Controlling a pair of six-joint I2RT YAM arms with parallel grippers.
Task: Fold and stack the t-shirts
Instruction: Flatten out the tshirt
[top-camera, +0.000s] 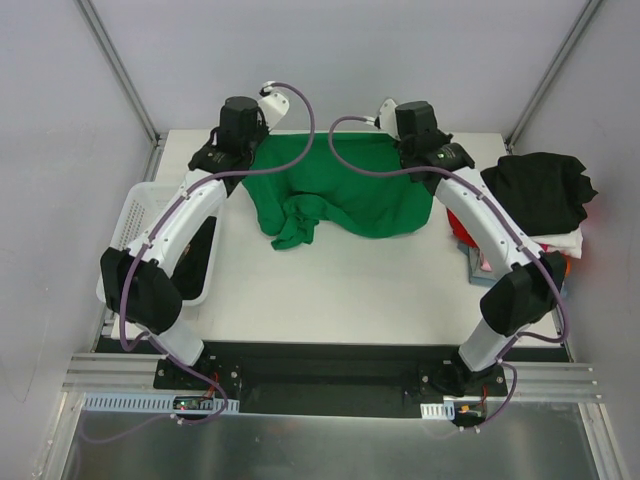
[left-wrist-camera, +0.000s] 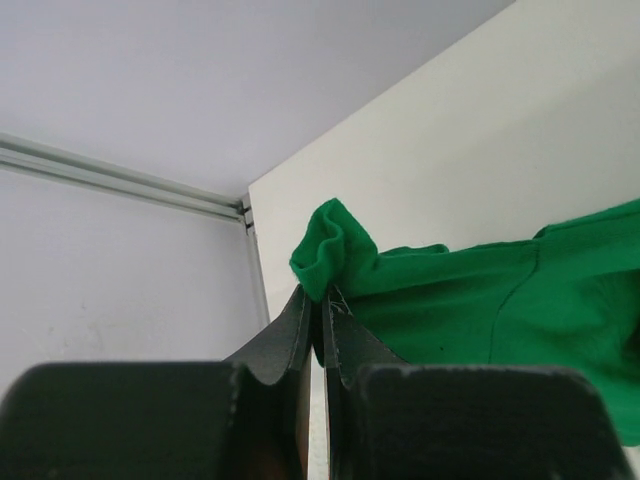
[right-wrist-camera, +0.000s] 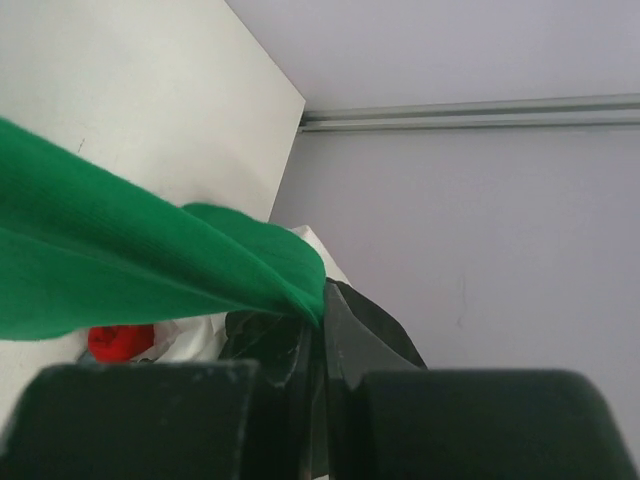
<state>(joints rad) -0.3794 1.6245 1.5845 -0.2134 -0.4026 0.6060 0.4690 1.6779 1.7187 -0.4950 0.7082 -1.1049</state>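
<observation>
A bright green t-shirt (top-camera: 340, 190) hangs between both arms over the far middle of the table, its lower part crumpled on the surface. My left gripper (left-wrist-camera: 322, 300) is shut on one upper corner of the green t-shirt (left-wrist-camera: 480, 300). My right gripper (right-wrist-camera: 322, 305) is shut on the other corner of the green t-shirt (right-wrist-camera: 150, 260). In the top view the left gripper (top-camera: 262, 128) and right gripper (top-camera: 392, 128) sit at the shirt's far corners. A heap of t-shirts with a black one (top-camera: 540, 190) on top lies at the right edge.
A white mesh basket (top-camera: 135, 225) stands at the table's left edge, partly behind the left arm. Red and white cloth (top-camera: 570, 248) shows under the black heap. Grey walls and metal frame rails close in the far side.
</observation>
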